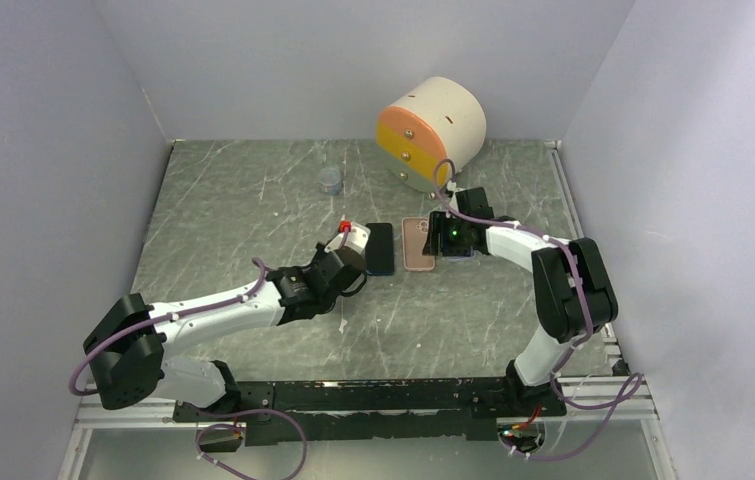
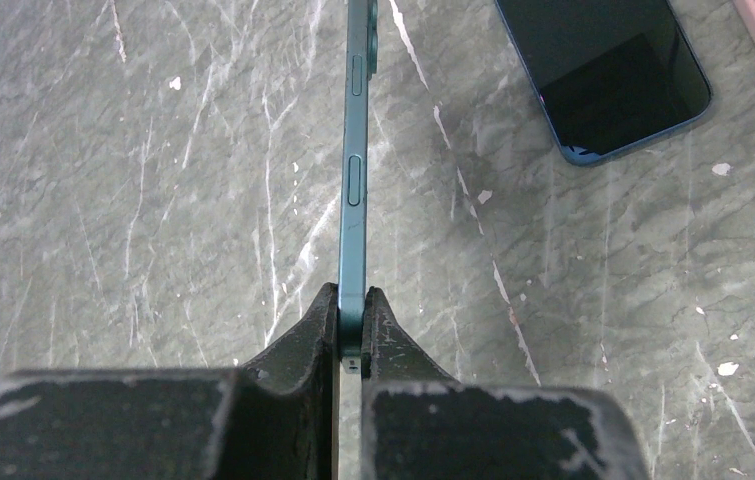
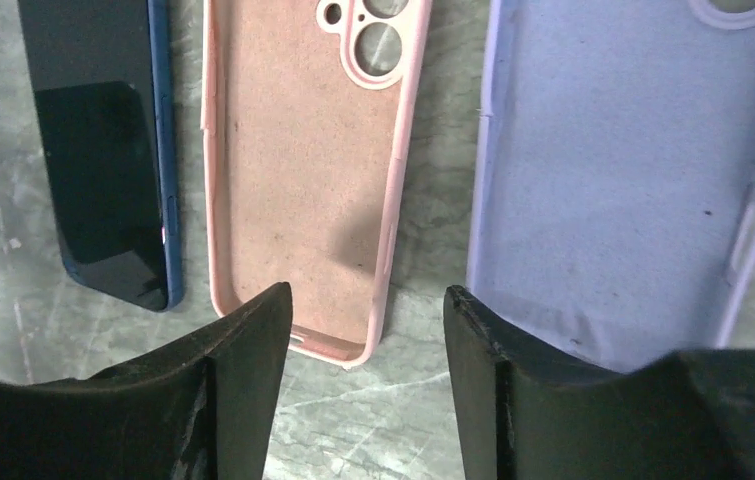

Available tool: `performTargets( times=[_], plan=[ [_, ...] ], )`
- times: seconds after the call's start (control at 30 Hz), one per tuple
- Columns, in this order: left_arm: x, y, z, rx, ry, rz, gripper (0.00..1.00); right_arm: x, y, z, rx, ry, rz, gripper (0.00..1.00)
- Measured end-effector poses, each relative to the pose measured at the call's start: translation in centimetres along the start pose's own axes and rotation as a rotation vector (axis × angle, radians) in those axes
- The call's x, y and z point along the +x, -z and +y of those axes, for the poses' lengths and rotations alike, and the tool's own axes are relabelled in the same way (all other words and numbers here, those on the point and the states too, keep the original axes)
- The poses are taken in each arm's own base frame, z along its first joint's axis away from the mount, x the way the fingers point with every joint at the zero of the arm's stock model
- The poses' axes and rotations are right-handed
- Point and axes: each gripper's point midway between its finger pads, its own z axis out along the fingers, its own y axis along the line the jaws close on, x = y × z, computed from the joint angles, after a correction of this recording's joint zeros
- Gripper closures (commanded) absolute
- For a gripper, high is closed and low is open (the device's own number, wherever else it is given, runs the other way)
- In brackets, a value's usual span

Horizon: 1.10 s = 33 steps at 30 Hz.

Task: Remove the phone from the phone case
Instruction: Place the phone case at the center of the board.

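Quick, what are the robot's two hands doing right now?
Left gripper: closed, holding the teal phone by its edge.
Right gripper: open, holding nothing.

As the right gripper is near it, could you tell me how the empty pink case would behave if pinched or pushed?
The pink case is an empty, thin-walled shell, so it is probably light and bendy when pinched. Its matte lining suggests decent grip. Lying flat on the table, it should slide rather than tip.

No writing, brand, number or sign is legible. The dark phone (image 3: 103, 150) left of the right gripper (image 3: 365, 300) and the pink case (image 3: 303, 180) and lilac case (image 3: 623, 180) ahead of it show none.
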Motion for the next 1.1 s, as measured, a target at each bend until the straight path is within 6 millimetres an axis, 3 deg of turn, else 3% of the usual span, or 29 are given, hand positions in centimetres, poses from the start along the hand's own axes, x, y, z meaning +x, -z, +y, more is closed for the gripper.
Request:
performTargets(
  times=[0.17, 0.33, 0.57, 1.1],
  plan=[
    [0.1, -0.1, -0.1, 0.005, 0.005, -0.004, 0.98, -1.0, 1.2, 0.7, 0.072, 0.063, -0.061, 0.39],
    [0.0, -0.3, -0.1, 0.008, 0.010, -0.006, 0.97, -2.3, 3.0, 3.1, 0.108, 0.151, -0.153, 0.39],
    [-0.1, -0.4, 0.0, 0.004, 0.018, -0.009, 0.98, -2.2, 1.9, 7.3, 0.138, 0.276, -0.177, 0.32],
    [0.4, -0.3, 0.6, -0.005, 0.027, -0.006, 0.97, -1.9, -1.6, 5.2, 0.368, 0.387, -0.130, 0.21]
  ],
)
